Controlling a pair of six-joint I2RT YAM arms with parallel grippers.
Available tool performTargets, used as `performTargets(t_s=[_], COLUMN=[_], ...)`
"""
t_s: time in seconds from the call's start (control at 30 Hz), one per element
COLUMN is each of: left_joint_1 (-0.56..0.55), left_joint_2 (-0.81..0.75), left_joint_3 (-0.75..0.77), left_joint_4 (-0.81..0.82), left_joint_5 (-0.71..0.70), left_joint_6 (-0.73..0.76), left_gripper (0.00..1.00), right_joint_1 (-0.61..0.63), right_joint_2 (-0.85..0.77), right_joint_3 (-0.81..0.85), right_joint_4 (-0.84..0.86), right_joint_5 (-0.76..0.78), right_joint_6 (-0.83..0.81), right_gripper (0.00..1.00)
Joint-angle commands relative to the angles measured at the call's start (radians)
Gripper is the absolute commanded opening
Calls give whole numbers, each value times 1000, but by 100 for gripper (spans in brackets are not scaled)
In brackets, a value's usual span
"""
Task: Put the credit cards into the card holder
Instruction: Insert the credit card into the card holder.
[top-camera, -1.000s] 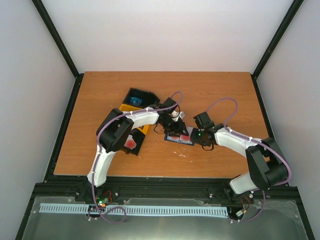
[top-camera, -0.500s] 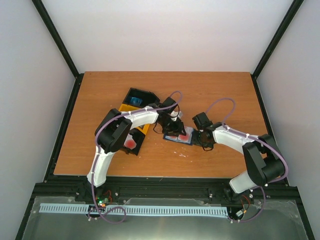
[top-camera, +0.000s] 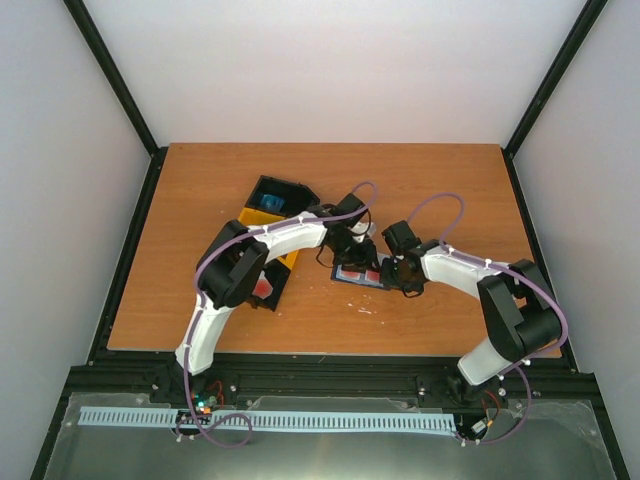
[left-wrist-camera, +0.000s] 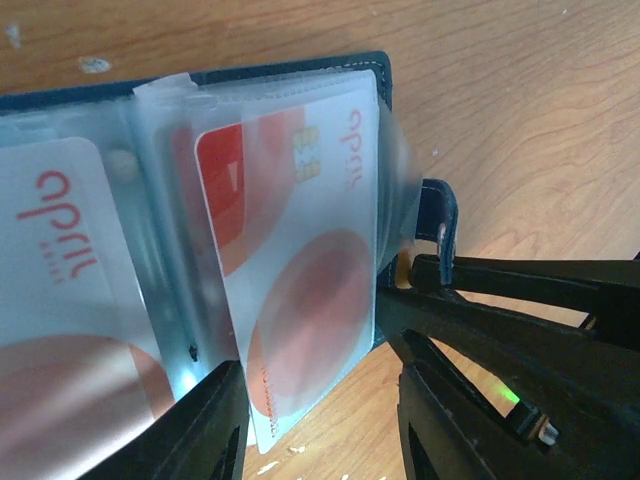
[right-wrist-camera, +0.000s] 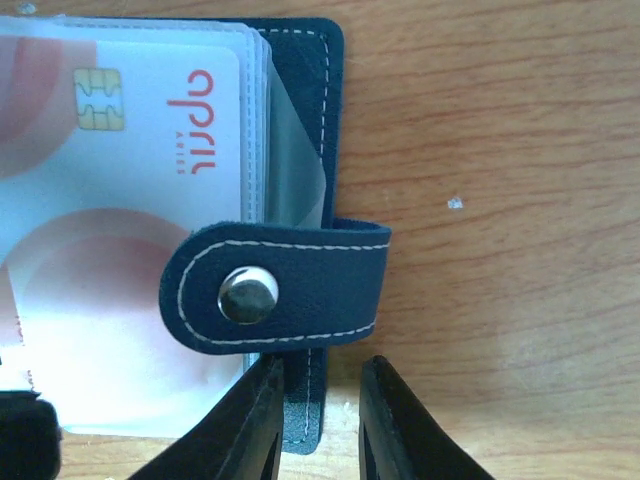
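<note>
Card holder (top-camera: 360, 273) is laid open on desk (top-camera: 200, 200) between the tools, credit card (left-wrist-camera: 300, 300) seen in a clear sleeve (left-wrist-camera: 390, 170); left tool (left-wrist-camera: 320, 400) part open, nothing gripped; right tool (right-wrist-camera: 322, 400) narrowly gapped over holder edge, grip cannot be told, so holder could be dragged and card pulled out.

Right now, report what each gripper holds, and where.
Nothing is clamped. Jaws of the left gripper stand open around the sleeved credit card; those of the right gripper straddle the card holder edge below its snap tab, gap showing.
</note>
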Motion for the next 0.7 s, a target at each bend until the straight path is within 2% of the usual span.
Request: performTargets(t_s=[0.0, 0.27, 0.4, 0.53, 0.67], left_joint_1=[-9, -6, 7, 38, 86], left_joint_2=[28, -4, -65, -135, -212], left_joint_3=[47, 136, 143, 72, -61], left_joint_4=[-40, -129, -137, -125, -60], left_joint_5=[-18, -103, -106, -184, -216], left_joint_6=[25, 62, 63, 20, -15], left_gripper=[43, 49, 56, 64, 70], right_joint_1=[-1, -1, -1, -2, 3], right_joint_2=[15, -125, -145, -96, -19], right_joint_3=[3, 28, 74, 128, 188], right_joint_4=[20, -78, -120, -128, -141], right_joint_5=[-37, 134, 147, 128, 127], right_joint_6=[-4, -1, -42, -71, -107], right_gripper=[23, 24, 28, 38, 47])
